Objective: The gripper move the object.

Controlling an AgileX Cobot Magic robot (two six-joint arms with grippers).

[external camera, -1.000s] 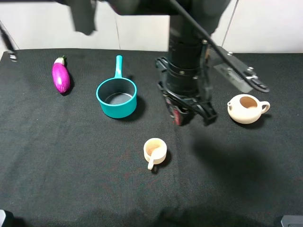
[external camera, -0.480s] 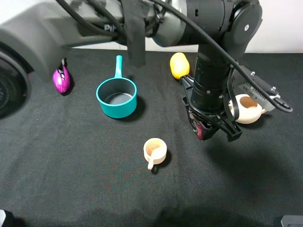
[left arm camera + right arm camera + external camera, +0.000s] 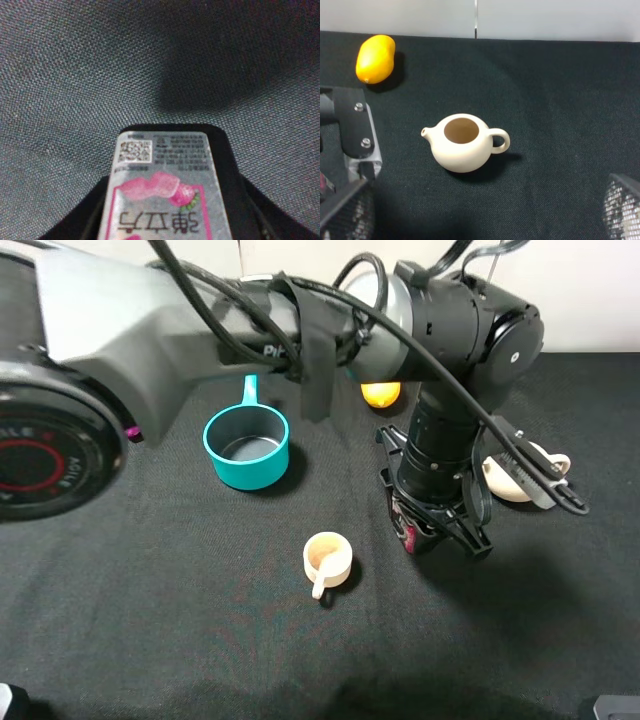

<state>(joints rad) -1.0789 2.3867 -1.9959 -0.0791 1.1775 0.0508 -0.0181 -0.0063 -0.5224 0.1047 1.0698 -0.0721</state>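
High view looking down, left wrist close-up, right wrist shares teapot (image 3: pixel 461 152)

black cloth tabletop (image 3: pixel 150 640), white panelled wall (image 3: pixel 545 20) behind, even light

Cup (image 3: pixel 327 558) and teapot (image 3: pixel 464 147) flank the left hand (image 3: pixel 428 537).

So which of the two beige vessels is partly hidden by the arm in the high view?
The spouted teapot, right of the claw holding the carton; the handled cup sits in full view.
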